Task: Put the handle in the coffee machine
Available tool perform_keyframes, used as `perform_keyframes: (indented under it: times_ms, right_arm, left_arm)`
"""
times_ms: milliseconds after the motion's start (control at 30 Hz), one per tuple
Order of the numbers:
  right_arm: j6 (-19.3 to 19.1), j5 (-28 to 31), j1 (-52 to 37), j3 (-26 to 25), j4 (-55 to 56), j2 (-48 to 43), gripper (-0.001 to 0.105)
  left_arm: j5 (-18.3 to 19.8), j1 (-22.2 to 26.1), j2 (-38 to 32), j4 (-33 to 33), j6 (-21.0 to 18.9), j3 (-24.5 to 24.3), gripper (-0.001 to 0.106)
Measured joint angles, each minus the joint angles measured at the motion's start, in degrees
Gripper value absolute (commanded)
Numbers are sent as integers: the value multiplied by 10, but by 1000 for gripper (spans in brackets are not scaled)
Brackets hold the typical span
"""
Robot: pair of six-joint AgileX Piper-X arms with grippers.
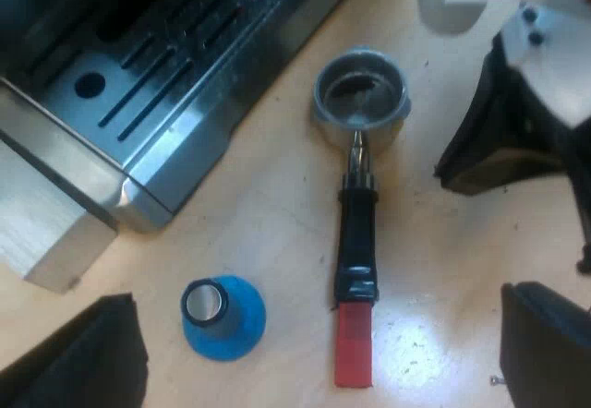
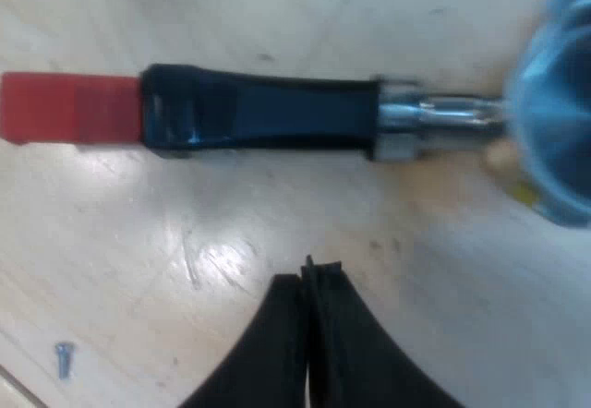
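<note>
The metal holder [image 1: 361, 97] lies loose on the wooden table, its bowl facing up beside the espresso machine's drip tray [image 1: 138, 85]. Its dark handle [image 1: 356, 233] ends in red [image 1: 354, 343]. My left gripper [image 1: 314, 299] hovers open above, one finger [image 1: 88, 357] on each side of the handle's red end. My right gripper [image 1: 462, 163] is low over the table next to the bowl. In the right wrist view its fingers [image 2: 309, 283] are shut together, holding nothing, a short way from the dark handle [image 2: 263, 113], red end [image 2: 69, 108] and metal neck [image 2: 434, 122].
A blue tamper [image 1: 222, 318] stands on the table near the handle's red end and the machine's corner. A brushed-metal block [image 1: 42, 233] sits against the machine's side. A small screw [image 2: 63, 357] lies on the table.
</note>
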Motion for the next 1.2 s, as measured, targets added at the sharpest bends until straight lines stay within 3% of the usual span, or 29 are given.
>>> perform_keyframes:
  times_ms: [100, 200, 233, 300, 433, 667, 900, 1033, 1200]
  right_arm:
    - [-11, 36, 0, 0, 19, -32, 5]
    - [-21, 60, 0, 0, 35, -67, 25]
    - [-22, 68, -2, 0, 42, -76, 39]
    - [-22, 70, -6, 0, 49, -88, 58]
    - [-24, 68, -36, 0, 61, -96, 75]
    - [-35, 33, -83, 0, 65, -96, 75]
    - [-66, -17, -123, 0, 66, -88, 75]
    - [-94, -25, -126, 0, 66, -75, 75]
    - [-110, -45, -137, 1, 45, -56, 75]
  left_arm:
    - [2, 0, -6, 0, 0, 0, 80]
    - [26, 0, -6, 0, 0, 0, 80]
    - [35, 0, -6, 0, 0, 0, 80]
    - [50, 0, -6, 0, 0, 4, 80]
    - [54, 0, -6, -25, 0, 40, 80]
    - [59, 0, -6, -79, 0, 93, 80]
    - [122, 0, -6, -142, 0, 167, 82]
    - [124, 0, -6, -172, 0, 196, 90]
    - [124, 0, -4, -189, 0, 219, 90]
